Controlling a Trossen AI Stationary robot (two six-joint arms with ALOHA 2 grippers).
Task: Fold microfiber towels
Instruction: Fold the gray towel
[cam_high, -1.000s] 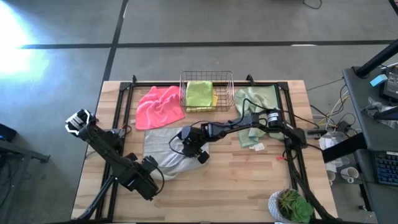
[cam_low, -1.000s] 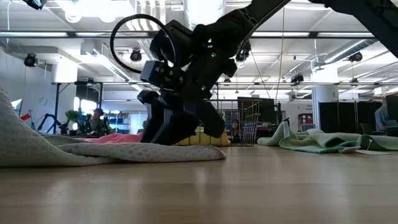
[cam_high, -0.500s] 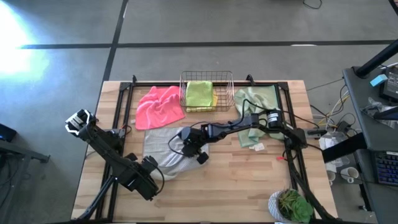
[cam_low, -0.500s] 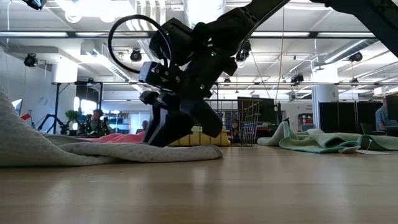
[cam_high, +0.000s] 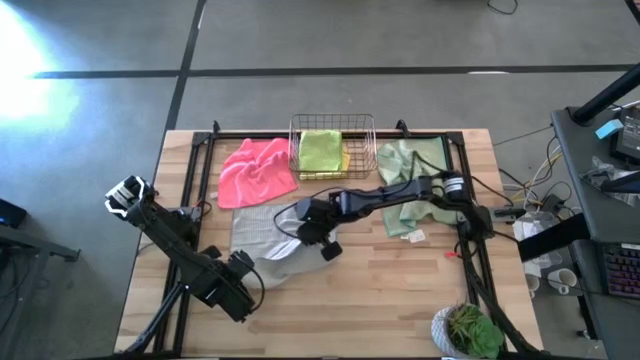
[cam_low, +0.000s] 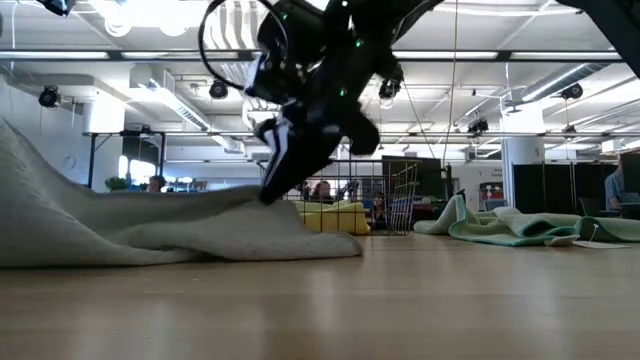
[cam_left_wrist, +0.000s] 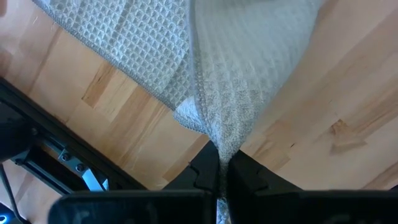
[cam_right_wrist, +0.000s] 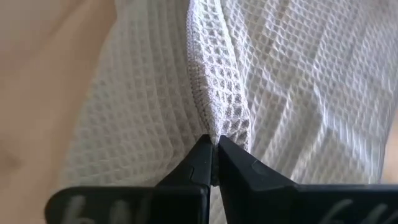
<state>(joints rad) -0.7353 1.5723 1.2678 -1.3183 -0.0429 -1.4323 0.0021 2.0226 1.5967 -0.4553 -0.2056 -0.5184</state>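
The light grey towel lies mid-table, just near of the hot pink towel, and both grippers have hold of it. The right gripper is pinched tight on a ridge of its waffle weave, and the left gripper is clamped on a bunched corner at the towel's near-left side. A second ago the right gripper sat down at the tabletop; now it has risen, and in the low view the cloth tents up from the wood beneath it. That lift looks like the start of carrying one edge over for a fold. Farther off, the lime green towel sits in the wire basket, and the sage green towel lies at the far right, unfolded.
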